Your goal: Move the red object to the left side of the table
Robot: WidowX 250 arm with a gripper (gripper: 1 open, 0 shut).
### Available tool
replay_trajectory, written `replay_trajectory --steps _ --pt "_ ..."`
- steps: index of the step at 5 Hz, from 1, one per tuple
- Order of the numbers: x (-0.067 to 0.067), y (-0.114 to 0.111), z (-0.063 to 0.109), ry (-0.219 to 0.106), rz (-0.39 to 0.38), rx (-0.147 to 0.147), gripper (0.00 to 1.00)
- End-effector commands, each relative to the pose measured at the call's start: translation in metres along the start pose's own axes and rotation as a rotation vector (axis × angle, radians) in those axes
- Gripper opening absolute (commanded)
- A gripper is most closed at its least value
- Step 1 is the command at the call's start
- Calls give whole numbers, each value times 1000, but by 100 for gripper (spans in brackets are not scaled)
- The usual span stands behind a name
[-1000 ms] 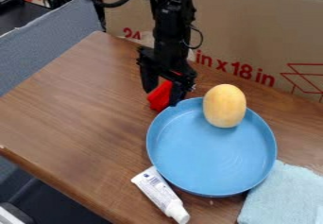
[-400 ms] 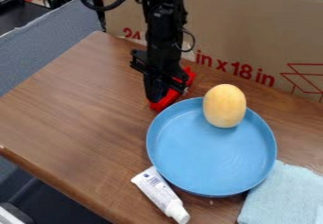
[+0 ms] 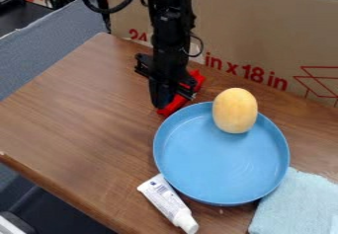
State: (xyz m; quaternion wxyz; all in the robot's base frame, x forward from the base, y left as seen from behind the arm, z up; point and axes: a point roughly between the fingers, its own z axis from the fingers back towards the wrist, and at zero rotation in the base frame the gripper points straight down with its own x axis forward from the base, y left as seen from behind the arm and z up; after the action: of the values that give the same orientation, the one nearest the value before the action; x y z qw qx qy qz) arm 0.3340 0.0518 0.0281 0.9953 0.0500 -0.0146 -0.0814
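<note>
**Grip not yet made, carry to the left not yet done**

The gripper (image 3: 166, 92) points straight down over the red object (image 3: 169, 104), jaws closed in front of it. The block shows below and beside the fingertips, with a bit of red also poking out to the right of the fingers. It is not pinched. It is resting on the table (image 3: 79, 100).

Progress: grasp not yet done. Transfer is all still to do. The red object sits near the middle-back of the tabletop, just beside the rim of the blue plate (image 3: 179, 174) and near the cardboard box (image 3: 251, 40). It is not on the left side.

Room to move: the wood to the left of the gripper is bare out to the dark table edge, so a leftward path looks open. Edge falls away at the left and front-left corner, so placement should stop short of it. Right side is crowded: the plate with the yellow egg-shaped thing (image 3: 235, 110), the white tube (image 3: 168, 204) at the front, and the light blue cloth (image 3: 297, 210) in the corner. The box sits close behind, so little room rearward. A grey panel (image 3: 46, 40) stands beyond the left-rear edge.
</note>
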Motion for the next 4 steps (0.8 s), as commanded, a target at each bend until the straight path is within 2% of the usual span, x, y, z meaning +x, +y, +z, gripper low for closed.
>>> replay_trajectory --steps 1,2,3,4 --pt "8 9 13 -63 22 25 100" --pt "6 12 11 -67 35 31 100" --pt "4 18 1 -67 46 5 100" --pt "5 7 -9 -63 55 -27 100"
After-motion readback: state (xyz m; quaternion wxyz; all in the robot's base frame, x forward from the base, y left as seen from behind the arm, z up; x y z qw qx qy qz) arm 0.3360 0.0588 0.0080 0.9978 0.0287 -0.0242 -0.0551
